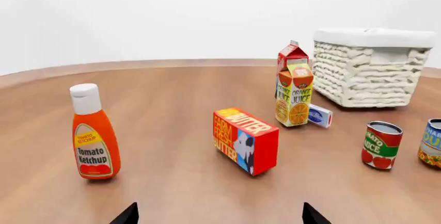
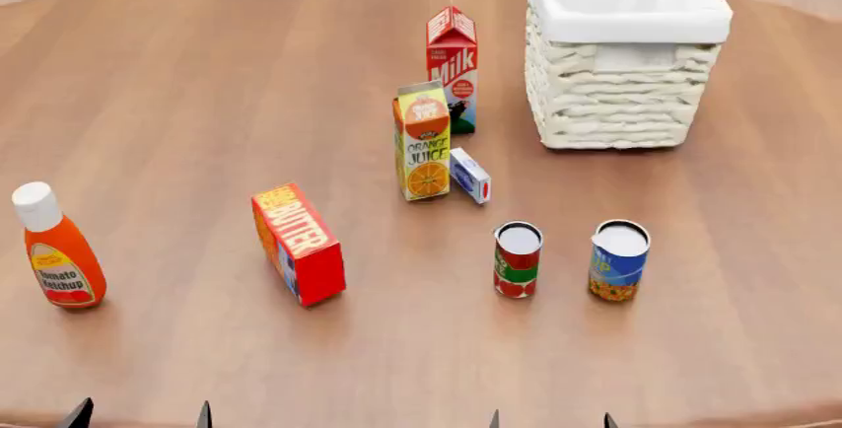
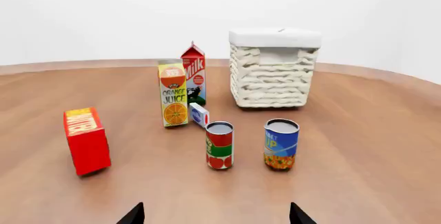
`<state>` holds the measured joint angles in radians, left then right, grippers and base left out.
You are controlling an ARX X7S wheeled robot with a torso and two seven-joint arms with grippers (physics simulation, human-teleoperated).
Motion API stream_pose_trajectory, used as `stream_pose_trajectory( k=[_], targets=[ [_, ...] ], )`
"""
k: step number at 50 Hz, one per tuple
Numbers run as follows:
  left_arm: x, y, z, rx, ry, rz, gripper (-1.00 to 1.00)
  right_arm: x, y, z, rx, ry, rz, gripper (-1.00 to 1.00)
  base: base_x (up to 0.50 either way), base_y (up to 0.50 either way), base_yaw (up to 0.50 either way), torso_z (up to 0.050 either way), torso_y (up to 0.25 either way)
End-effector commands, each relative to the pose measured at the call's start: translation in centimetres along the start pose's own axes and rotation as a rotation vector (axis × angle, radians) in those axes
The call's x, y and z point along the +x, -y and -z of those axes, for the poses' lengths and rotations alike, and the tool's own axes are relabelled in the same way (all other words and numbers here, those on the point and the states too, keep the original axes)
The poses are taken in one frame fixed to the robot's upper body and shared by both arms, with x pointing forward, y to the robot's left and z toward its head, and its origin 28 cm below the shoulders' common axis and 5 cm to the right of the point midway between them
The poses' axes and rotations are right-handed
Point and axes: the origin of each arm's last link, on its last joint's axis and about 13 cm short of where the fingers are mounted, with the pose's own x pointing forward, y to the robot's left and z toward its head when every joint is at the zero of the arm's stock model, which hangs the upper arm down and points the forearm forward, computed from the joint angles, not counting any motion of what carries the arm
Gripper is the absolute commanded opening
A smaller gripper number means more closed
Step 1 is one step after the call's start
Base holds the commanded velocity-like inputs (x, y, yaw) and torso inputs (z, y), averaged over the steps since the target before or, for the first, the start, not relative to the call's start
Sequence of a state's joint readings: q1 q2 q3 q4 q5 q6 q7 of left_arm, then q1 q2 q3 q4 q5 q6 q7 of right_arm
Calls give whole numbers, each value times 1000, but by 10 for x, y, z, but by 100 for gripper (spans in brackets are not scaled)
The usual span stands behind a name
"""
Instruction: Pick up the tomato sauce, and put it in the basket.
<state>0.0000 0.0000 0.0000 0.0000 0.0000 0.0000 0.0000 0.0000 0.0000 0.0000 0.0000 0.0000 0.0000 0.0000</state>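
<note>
Tomato sauce, small cylindrical tin with red label, green band and silver-white top (image 2: 518, 259), stands upright at lower centre-right of the head frame, on the round brown wooden table (image 2: 197, 103). Blue-and-yellow can (image 2: 618, 259) stands just beside it, to its right in that frame, with a gap between them. Large cream woven wicker basket with white cloth lining (image 2: 618, 103) is at upper right, well apart from the tin, nothing standing between the two.

Right gripper (image 3: 215, 214): only two dark fingertips show at the bottom edge of the right wrist frame, spread wide, nothing between them. Left gripper (image 1: 219, 214) looks the same, wide and empty, facing the red butter box (image 1: 246, 140) and orange ketchup bottle with white cap (image 1: 94, 138).

Step in hand, as I judge it: approach, nothing grasped yet. Right arm is the better pick; tin sits near centre of its wrist frame.

Doing it well:
- come in level, jaws straddling the tin around the green band
- keep the outer finger in the gap, off the blue-and-yellow can
- close square on the curved wall so it can't squirt out
- lift well above the basket rim before crossing
</note>
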Motion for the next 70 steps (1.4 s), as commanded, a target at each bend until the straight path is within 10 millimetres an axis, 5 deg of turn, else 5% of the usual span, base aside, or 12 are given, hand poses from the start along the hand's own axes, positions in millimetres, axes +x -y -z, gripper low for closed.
stream_pose_trajectory(
  k=[1, 21, 34, 44, 70],
  targets=[
    [0, 0, 3, -17, -28, -8, 100, -1, 1, -1, 8, -1, 16, 100, 0, 0, 0, 0, 0],
    [1, -2, 2, 1, -36, -34, 100, 3, 0, 9, 14, -38, 10, 100, 0, 0, 0, 0, 0],
    [-17, -1, -55, -15, 113, 1, 100, -14, -7, -62, -36, 146, -19, 100, 0, 0, 0, 0, 0],
    [-32, -2, -82, -37, 196, 17, 100, -26, -10, -93, -64, 236, -26, 100, 0, 0, 0, 0, 0],
    [-43, -2, -96, -53, 243, 29, 100, -30, -12, -103, -83, 228, -18, 100, 0, 0, 0, 0, 0]
  ],
)
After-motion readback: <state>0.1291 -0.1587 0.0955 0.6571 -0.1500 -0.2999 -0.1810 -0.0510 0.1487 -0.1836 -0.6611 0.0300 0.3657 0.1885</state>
